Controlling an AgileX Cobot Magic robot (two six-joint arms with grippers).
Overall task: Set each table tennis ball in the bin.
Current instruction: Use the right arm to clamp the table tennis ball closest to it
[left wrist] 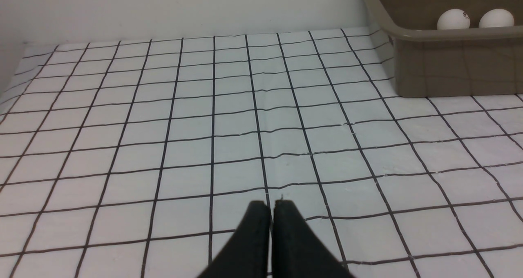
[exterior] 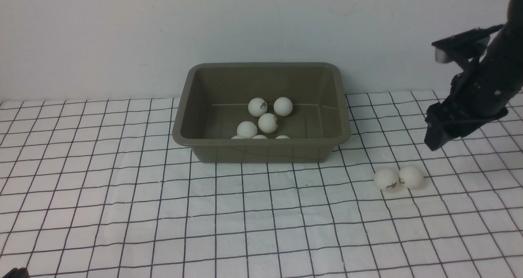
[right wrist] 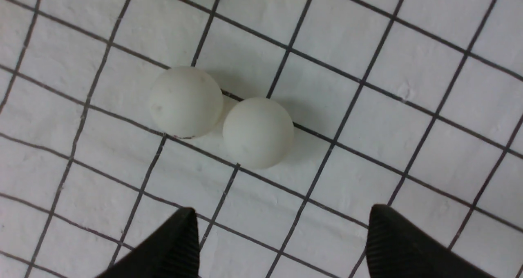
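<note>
1. Right gripper (right wrist: pixel 283 210) is open and empty, upper right; left gripper (left wrist: pixel 273 204) is closed.
2. Two balls (exterior: pixel 398 178) remain on the tabletop (exterior: pixel 245 229), right; others sit inside the bin (exterior: pixel 261 151); next, likely lower and grasp one.

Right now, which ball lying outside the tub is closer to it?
The left one of the pair on the grid cloth, the ball nearer the bin; its neighbour sits farther right.

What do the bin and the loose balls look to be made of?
Bin: probably rigid plastic, olive-brown, satin; moulded-looking rounded rim.
Loose balls: likely plastic, matte off-white; smooth, no sharp highlights.
</note>
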